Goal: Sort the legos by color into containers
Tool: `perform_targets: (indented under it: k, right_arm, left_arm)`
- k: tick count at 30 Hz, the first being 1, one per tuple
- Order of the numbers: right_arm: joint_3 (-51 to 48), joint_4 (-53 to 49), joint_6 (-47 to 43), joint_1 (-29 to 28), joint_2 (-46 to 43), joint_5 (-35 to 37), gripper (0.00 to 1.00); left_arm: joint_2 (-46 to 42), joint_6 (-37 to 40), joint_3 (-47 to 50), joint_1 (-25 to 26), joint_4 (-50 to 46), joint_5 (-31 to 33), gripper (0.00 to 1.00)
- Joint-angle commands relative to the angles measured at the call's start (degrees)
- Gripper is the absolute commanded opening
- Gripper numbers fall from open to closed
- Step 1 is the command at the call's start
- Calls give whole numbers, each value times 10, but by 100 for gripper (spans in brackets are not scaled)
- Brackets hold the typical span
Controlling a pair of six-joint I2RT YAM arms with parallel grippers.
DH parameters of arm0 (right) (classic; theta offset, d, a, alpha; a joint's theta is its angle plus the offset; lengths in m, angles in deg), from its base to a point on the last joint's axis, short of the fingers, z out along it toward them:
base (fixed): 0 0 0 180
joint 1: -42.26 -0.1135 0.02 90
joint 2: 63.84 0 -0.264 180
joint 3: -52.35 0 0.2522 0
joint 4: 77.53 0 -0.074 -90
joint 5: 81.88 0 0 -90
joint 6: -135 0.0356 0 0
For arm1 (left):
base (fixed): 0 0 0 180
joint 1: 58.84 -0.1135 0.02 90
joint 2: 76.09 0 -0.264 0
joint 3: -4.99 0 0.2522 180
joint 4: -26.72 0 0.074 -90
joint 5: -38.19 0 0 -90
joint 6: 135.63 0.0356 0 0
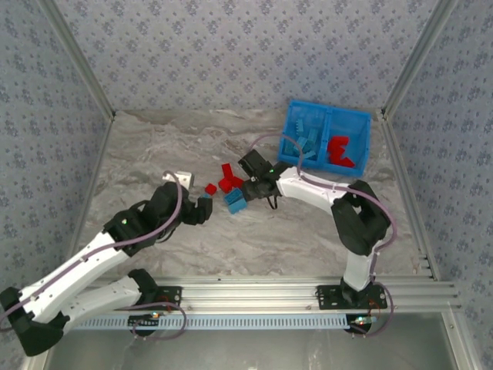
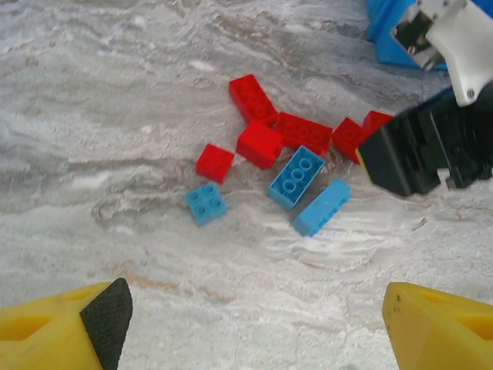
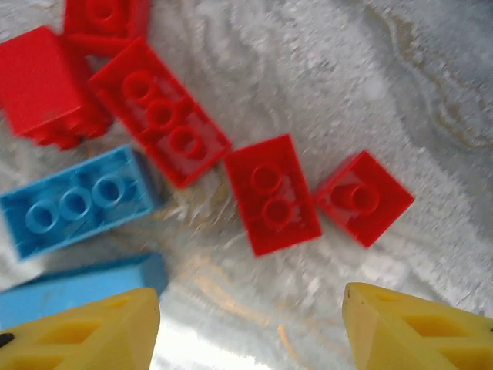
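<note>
free: bare table (image 2: 92, 116) left of legos (image 2: 259, 144) | obstacle: right pincer (image 3: 250, 327) above cluster

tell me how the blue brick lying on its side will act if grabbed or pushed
The blue brick on its side looks like hard plastic, probably stiff and light. Its smooth faces may slip when pinched. Flat-sided, it should slide rather than roll, and could nudge the upside-down blue brick beside it.

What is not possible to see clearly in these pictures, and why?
- Top external view: plastic bricks inside the bright blue plastic bin are too small to count.
- Top external view: the right claw covers part of the loose red bricks.
- Left wrist view: that claw hides part of one red brick.
- Right wrist view: the long light blue plastic brick is cut off by the left edge and a yellow finger.
</note>
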Motion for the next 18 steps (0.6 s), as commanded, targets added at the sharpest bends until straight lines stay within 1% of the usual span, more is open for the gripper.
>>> perform_targets:
  k: [1,4,8,11,13,15,18]
  right_arm:
    - [34,-7,-14,12,29,14,61]
    - [50,11,-40,12,53,-9,60]
    - [106,-23,-74,16,100,15,59]
    - [130,-30,-84,27,123,6,55]
    - [140,-46,-81,35,135,4,54]
    - [132,-46,-84,38,136,3,56]
    - [105,-44,-99,41,131,-18,56]
  left_arm:
    - [-34,-35,19,-1,-26,17,87]
    - [-49,-43,32,-1,-30,26,88]
    - [-45,-47,35,-1,-30,32,88]
    - [-38,-48,34,-2,-28,31,88]
    - [-36,-49,33,-2,-29,31,88]
    - [-38,-51,35,-1,-31,33,88]
    - [-44,-55,42,-1,-31,36,88]
